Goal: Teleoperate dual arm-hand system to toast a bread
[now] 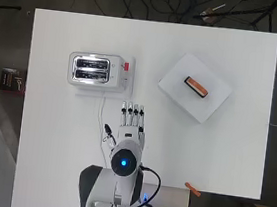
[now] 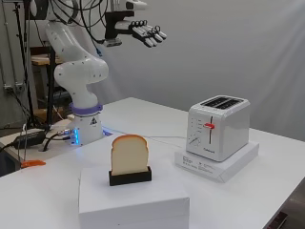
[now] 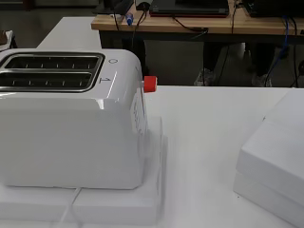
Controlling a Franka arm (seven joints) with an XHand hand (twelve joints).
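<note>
A white toaster [image 1: 95, 70] [image 2: 218, 126] [image 3: 71, 118] with two empty slots and a red lever [image 1: 126, 66] [image 2: 209, 126] [image 3: 149, 84] stands on a flat white base at the table's left. A slice of bread [image 2: 128, 154] [image 1: 196, 86] stands upright in a black holder [image 2: 130, 177] on a white box [image 1: 195, 87] [image 2: 133, 198] [image 3: 273, 161] at the right. The hand [image 1: 133, 118] [image 2: 143, 31] hangs high above the table, fingers straight and open, holding nothing, apart from both toaster and bread.
The toaster's white cord [image 1: 101, 114] runs down the table beside the arm. A small orange object [image 1: 192, 189] [image 2: 32, 163] lies at the table's near edge by the arm's base. Wooden benches show in the room behind in the wrist view.
</note>
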